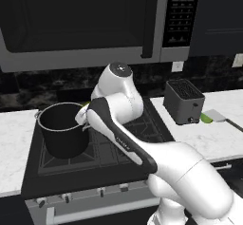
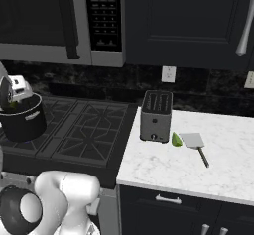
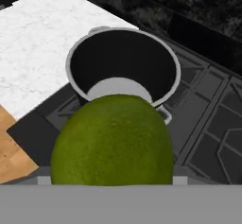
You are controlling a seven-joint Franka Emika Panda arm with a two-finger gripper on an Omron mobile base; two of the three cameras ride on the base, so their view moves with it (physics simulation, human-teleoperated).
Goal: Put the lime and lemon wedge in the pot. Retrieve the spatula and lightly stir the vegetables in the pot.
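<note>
Hand view: a round, dull-green lime sits gripped in the hand, poised above the near rim of the black cylindrical stockpot with a thin silver rim on the stove.

The lime looks light, firm and smooth-skinned, so likely to roll or slip; squeezing across its widest middle seems safest. It hides the fingertips and part of the pot's pale floor. In the right base view, far right of the pot on the white marble table, a small green piece touches the light-grey flat-bladed spatula; no yellow wedge is discernible.
</note>
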